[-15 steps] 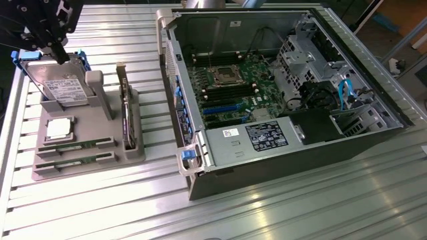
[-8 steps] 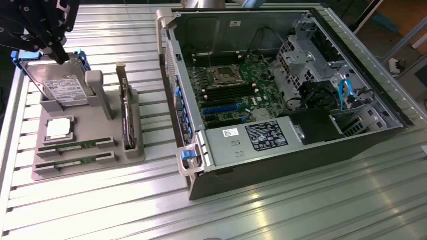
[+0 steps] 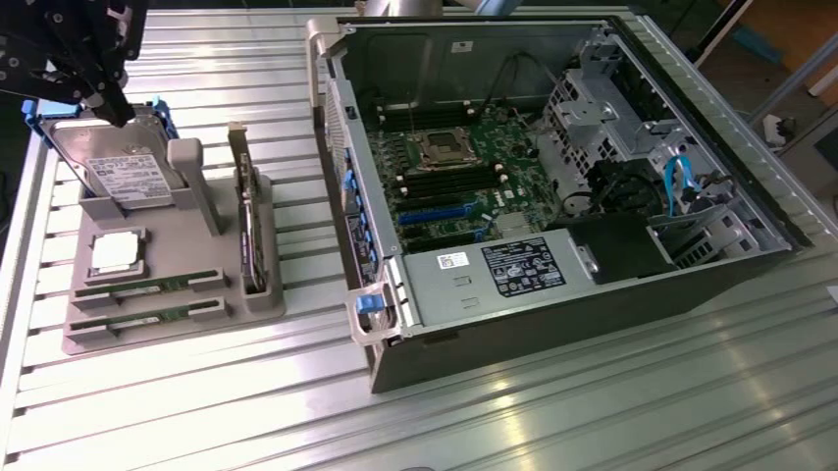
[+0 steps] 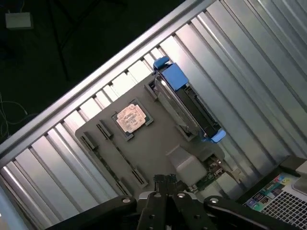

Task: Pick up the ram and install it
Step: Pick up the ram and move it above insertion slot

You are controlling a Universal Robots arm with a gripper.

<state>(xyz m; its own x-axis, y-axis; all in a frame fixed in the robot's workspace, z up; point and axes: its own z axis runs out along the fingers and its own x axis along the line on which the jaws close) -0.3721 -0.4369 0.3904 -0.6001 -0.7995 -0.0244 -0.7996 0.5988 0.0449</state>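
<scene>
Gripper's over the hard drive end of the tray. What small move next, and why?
Probably carry the gripper along the tray toward the ram: it hangs shut and empty above the hard drive, while the ram sticks lie untouched in slots at the tray's other end.

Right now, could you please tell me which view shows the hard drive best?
The exterior view: the drive stands in the tray with its white label facing the camera. The wrist view sees it from above, edge-on, between its blue brackets.

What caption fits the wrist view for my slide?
Shut gripper poised over the grey parts holder, ram sticks in their slots beside the processor and hard drive.
</scene>
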